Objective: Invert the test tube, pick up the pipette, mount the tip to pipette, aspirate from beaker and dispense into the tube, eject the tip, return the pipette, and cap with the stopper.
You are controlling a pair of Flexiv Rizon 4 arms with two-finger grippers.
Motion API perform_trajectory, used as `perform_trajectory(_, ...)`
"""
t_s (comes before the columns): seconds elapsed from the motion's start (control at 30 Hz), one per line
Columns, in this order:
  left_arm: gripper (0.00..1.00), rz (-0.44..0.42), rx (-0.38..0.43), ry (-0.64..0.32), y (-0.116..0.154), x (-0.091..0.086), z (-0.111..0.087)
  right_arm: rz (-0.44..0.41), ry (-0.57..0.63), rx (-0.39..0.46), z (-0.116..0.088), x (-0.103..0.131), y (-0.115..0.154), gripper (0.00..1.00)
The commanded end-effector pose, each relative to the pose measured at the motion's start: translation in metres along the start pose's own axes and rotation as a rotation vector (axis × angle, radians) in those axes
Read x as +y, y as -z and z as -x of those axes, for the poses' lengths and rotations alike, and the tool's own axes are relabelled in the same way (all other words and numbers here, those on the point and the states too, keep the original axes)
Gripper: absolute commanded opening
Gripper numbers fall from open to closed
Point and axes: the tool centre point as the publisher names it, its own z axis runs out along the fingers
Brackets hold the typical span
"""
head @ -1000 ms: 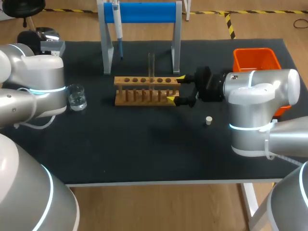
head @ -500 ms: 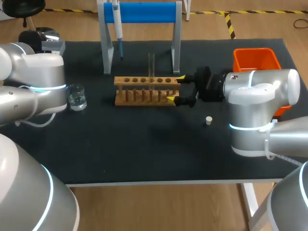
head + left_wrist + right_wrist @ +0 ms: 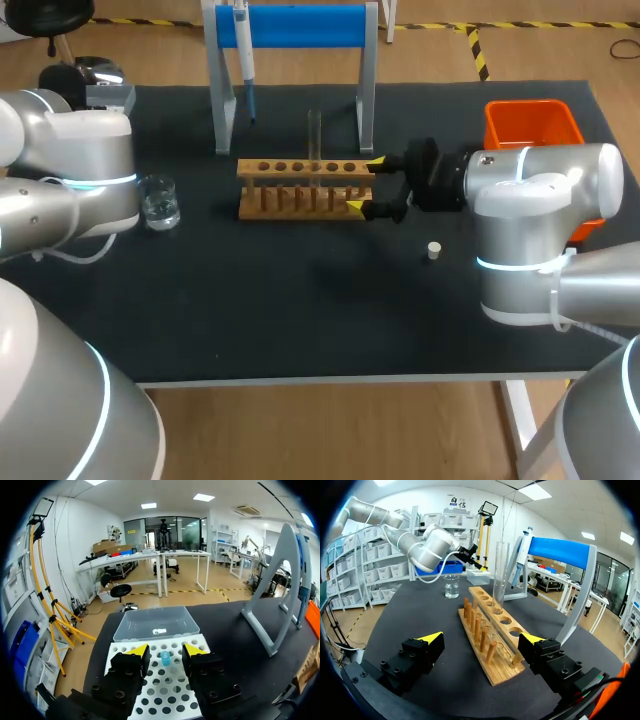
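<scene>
Right gripper (image 3: 366, 183) has its fingers spread wide, one on each side of the end of the wooden rack (image 3: 300, 168), whose long axis runs straight away from it. I see the test tube (image 3: 500, 570) standing upright in a hole partway along. Left gripper (image 3: 166, 651) hangs parted over the white tip tray (image 3: 150, 695).

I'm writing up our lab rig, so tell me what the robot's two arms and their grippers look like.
Both the left arm and right arm are thick, rounded silver-grey tubes with glowing light-blue rings at the joints. The left gripper and right gripper are blocky black, their fingers tipped bright yellow.
</scene>
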Motion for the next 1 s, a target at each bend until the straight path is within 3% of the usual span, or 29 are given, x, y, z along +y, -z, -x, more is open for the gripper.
perform_trajectory(0.03, 0.40, -0.007, 0.002, 0.000, -0.0035, 0.0024, 0.0018, -0.002, 0.000, 0.002, 0.0004, 0.0001, 0.0007, 1.00)
perform_trajectory(1.0, 0.37, -0.019, 0.001, -0.019, -0.0090, 0.0012, 0.0066, -0.002, 0.000, 0.002, 0.0004, 0.0001, 0.0007, 1.00)
